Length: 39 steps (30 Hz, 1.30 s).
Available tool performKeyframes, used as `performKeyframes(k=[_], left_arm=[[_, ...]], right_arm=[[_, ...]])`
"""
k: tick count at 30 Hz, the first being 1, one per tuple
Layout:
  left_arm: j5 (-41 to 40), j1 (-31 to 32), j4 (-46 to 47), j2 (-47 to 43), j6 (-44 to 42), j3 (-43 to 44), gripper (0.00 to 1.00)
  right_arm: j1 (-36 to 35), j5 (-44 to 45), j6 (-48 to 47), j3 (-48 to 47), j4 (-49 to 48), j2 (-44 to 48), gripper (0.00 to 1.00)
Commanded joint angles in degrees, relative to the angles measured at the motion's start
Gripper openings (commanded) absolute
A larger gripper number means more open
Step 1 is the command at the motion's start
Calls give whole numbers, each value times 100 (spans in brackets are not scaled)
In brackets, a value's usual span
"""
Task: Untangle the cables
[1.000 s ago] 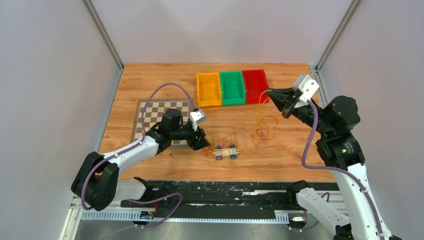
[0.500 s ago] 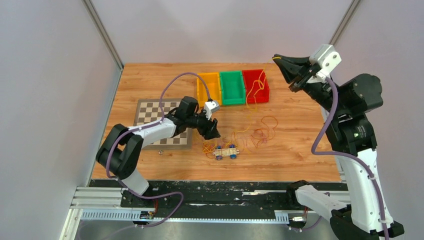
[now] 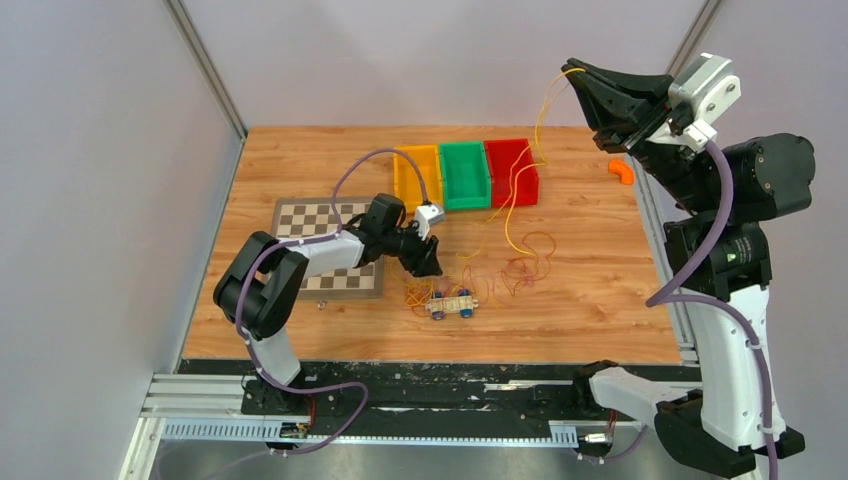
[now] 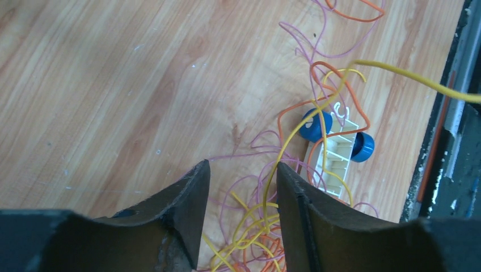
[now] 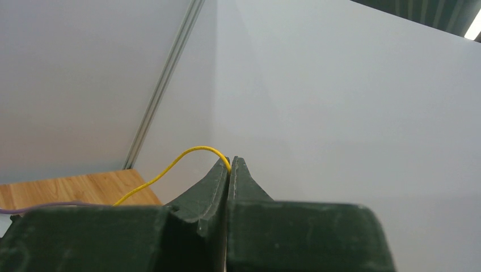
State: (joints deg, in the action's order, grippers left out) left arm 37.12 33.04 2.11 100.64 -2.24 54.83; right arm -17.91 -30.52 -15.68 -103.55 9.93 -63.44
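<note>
The right fingers (image 3: 574, 72), raised high near the far right corner of the wooden tabletop (image 3: 300, 160), are pressed together on a thin yellow wire (image 3: 541, 112). This wire drops to a tangle of thin yellow, orange and purplish wires (image 3: 500, 270) lying toward the near edge. The left fingers (image 4: 198, 187) are spread just above that tangle, beside a small white toy cart with blue wheels (image 4: 334, 150).

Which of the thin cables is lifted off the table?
The yellow cable, pinched in the shut right tool; the orange cable and purple cable lie flat.
</note>
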Motion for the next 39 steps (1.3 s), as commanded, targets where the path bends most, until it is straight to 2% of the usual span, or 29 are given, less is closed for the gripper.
performKeyframes(k=[1,6,8,11,13,16,20,24,28,33,39], left_arm=[[427,37,244,-99,-66,59,48],[685,52,108,-183,-120,86,37],[737,58,-2,-177,-164,126,28],[804,64,-306,-293,-268,235,8],[806,61,-377,-590,-242,252,0],[793,54,-361,-1320,-68,290,0],[856,58,-512,-1913,399,511,0],[1034,63,-613,-2177,858,908,0],[1128,75,-583,-2296,1268,1317,0],[1263,123,-540,-2379,1675,1574,0],[1555,142,70,-2670,2393,1502,0]], right_arm=[[8,104,9,-229,-219,-62,0],[8,265,-72,-211,-246,-53,0],[7,277,-73,-182,-240,-27,0],[7,345,-116,58,-202,138,0],[12,375,-119,437,-120,401,0],[7,-146,-228,1539,74,1099,0],[12,-1308,-308,2629,524,1725,0],[10,-1996,4,3121,731,1779,0],[-69,-2651,350,3215,741,1396,0],[-539,-2440,-48,3328,724,1069,0],[-960,-1857,-683,3696,556,1005,0]])
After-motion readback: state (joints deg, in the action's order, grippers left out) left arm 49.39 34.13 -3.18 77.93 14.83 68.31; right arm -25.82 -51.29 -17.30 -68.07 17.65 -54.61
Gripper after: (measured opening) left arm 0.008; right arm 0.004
